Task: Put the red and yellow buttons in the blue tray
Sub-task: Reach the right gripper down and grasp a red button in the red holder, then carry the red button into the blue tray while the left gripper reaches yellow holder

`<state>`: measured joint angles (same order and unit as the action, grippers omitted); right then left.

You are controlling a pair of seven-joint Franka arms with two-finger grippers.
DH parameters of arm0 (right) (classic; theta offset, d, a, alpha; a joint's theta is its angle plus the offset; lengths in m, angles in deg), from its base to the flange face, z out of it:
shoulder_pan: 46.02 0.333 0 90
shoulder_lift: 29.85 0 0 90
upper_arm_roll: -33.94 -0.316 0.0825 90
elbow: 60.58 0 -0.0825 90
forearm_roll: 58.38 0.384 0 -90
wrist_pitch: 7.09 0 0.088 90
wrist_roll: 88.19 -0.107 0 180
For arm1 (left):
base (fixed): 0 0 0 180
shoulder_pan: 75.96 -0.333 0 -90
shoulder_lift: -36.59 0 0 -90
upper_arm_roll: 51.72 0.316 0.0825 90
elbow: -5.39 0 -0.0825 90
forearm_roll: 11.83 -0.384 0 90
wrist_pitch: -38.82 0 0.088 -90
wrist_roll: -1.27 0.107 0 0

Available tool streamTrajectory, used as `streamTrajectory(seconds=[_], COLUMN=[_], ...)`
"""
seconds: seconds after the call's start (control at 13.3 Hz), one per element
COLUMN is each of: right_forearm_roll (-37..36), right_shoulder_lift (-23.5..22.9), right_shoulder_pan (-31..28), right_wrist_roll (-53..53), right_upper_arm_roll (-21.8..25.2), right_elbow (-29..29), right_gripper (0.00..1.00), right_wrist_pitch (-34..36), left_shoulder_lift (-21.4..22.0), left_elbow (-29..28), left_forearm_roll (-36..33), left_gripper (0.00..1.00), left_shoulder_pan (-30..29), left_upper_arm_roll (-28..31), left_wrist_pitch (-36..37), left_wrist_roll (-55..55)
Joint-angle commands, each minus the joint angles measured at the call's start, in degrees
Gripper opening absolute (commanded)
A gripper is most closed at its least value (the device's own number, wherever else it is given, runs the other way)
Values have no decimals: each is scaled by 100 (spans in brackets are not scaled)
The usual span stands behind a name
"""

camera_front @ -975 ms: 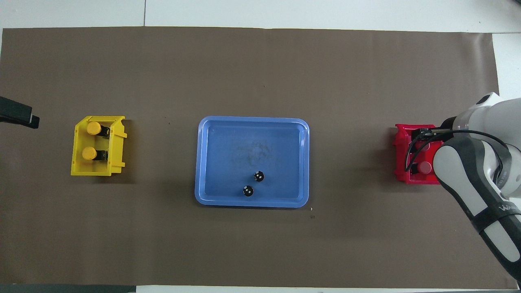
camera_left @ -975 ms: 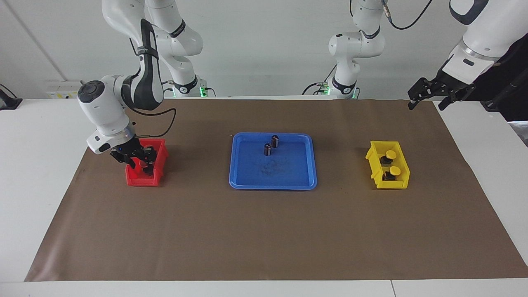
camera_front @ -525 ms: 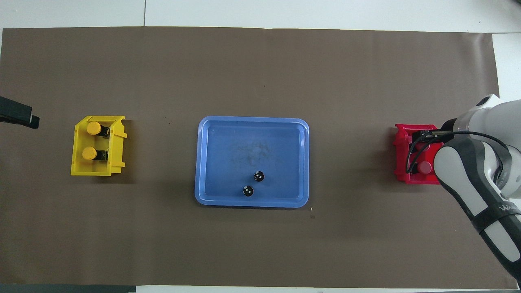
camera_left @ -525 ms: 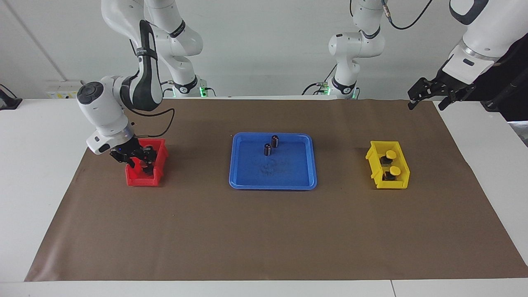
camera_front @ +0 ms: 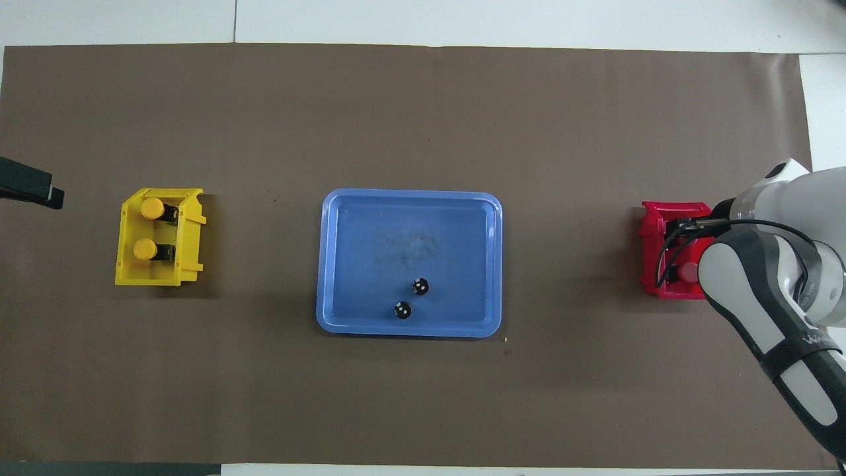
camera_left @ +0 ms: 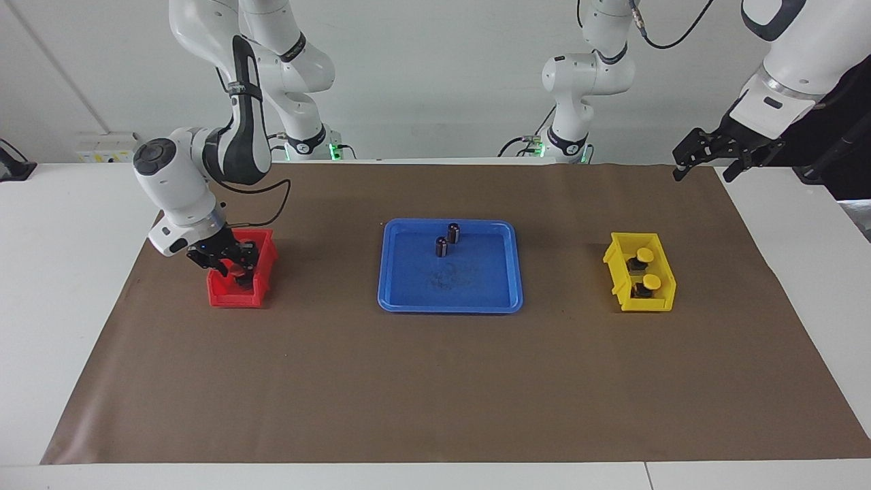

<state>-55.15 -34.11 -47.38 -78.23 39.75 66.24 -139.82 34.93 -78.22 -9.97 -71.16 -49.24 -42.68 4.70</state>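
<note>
The blue tray (camera_left: pixel 449 292) (camera_front: pixel 410 231) lies mid-table. Two yellow buttons (camera_left: pixel 644 255) (camera_left: pixel 652 282) stand in a yellow bin (camera_left: pixel 663 299) toward the left arm's end; they also show in the overhead view (camera_front: pixel 152 208) (camera_front: pixel 144 249). My right gripper (camera_left: pixel 233 271) is down inside a red bin (camera_left: pixel 235 297) (camera_front: pixel 651 228) toward the right arm's end, around a red cap (camera_left: pixel 236 270). A second red button (camera_front: pixel 689 271) shows in the bin's end nearer the robots. My left gripper (camera_left: pixel 704 163) waits open, high over the table's edge.
Two dark capless cylinders (camera_left: pixel 454 233) (camera_left: pixel 441 246) stand in the tray's part nearer the robots, also seen in the overhead view (camera_front: pixel 420 286) (camera_front: pixel 402 309). A brown mat (camera_left: pixel 435 381) covers the table.
The right arm's wrist has shifted slightly toward the tray while its gripper stays in the red bin. The left arm has not moved.
</note>
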Motion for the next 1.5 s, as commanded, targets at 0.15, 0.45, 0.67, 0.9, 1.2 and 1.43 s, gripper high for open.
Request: streamTrajectory(seconds=[0.15, 0.45, 0.67, 0.9, 1.2, 1.43], right_forearm_roll=[64, -120, -192, -130, -480, -500], right_shoulder_lift=[-57, -794, -1314, -1612, -2597, -2615], right_shoulder_pan=[-32, 353, 1256, 2661, 3755, 3984], right_wrist_roll=[217, 121, -1333, -3703, -5310, -5548], right_upper_arm_roll=[-28, -37, -37, -45, -37, -45], right_elbow=[-610, -3123, -4391, -4403, -4860, -4544], right_gripper=[14, 14, 14, 11, 11, 13], right_wrist_pitch=[620, 2739, 3411, 2395, 1945, 1557], left_shoulder_lift=[157, 157, 157, 209, 385, 665], left_elbow=[-164, -164, -173, -172, -533, -1284], left_forearm_roll=[61, 61, 61, 34, -141, -282], left_gripper=[100, 100, 100, 100, 100, 100], left_shoulder_pan=[-32, -32, -49, -49, -58, -136], left_upper_arm_roll=[-1, -1, 7, 7, 95, 130], left_wrist_pitch=[21, 29, 38, 21, -313, -1117], left_wrist_roll=[-18, -26, -18, -35, 0, 140])
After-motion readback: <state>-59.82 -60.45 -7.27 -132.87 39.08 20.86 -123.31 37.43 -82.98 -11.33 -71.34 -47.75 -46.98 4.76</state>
